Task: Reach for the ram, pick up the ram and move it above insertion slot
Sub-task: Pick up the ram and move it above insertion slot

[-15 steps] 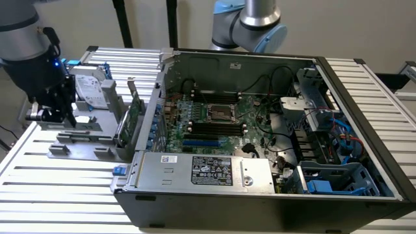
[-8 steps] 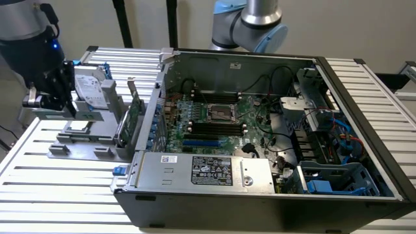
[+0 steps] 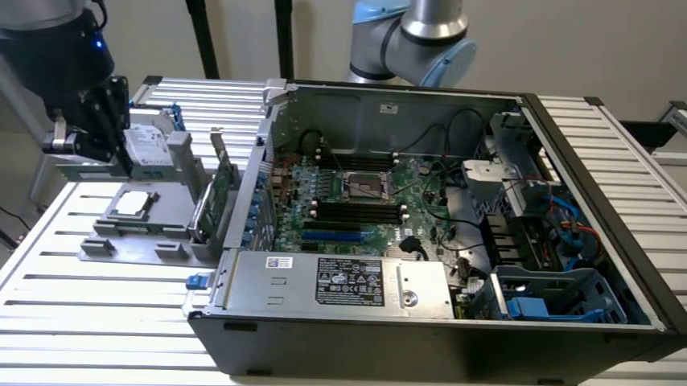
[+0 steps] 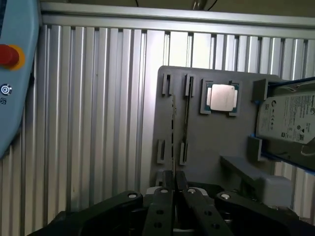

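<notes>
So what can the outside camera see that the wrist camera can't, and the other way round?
The exterior view adds the open computer case with its motherboard and labelled power supply. The wrist view adds a red button and the thin ram, seen edge-on. Both have the gray holder plate, the square chip and the hard drive on the slatted table.

By the exterior view, the computer case point(image 3: 429, 346) sits on the table point(image 3: 96, 322), with the tray point(image 3: 118, 233) at its nine o'clock. On the tray lies the CPU point(image 3: 134, 203), with the hard drive point(image 3: 145, 149) at its twelve and a card point(image 3: 220, 201) at its three. The ram point(image 4: 173, 128) is held in the gripper above the tray.
</notes>
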`<action>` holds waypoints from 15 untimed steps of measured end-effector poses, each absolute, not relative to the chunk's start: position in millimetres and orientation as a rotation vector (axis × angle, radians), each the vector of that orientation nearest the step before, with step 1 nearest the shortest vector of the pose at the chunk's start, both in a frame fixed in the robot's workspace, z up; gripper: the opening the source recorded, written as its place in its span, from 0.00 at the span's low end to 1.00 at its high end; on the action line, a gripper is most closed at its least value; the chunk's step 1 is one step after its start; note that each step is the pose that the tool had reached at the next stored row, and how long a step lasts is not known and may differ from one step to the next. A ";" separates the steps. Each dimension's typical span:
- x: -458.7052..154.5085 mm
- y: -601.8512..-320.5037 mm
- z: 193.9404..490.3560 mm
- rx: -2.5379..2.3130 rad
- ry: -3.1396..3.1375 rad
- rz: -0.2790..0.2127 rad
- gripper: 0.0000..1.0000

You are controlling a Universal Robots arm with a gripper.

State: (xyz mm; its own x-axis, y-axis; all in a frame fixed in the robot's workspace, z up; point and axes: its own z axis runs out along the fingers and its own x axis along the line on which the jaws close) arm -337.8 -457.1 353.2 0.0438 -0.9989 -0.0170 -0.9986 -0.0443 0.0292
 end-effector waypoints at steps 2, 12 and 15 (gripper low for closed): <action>-331.2 -457.1 358.3 2.267 -2.161 -0.053 0.13; -290.1 -457.1 377.9 2.283 -2.150 -0.067 0.13; -276.9 -457.1 381.9 2.287 -2.147 -0.071 0.13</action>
State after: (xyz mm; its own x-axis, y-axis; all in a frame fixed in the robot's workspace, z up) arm -276.9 -457.1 381.9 0.0624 -0.9976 -0.0306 -0.9974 -0.0634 0.0339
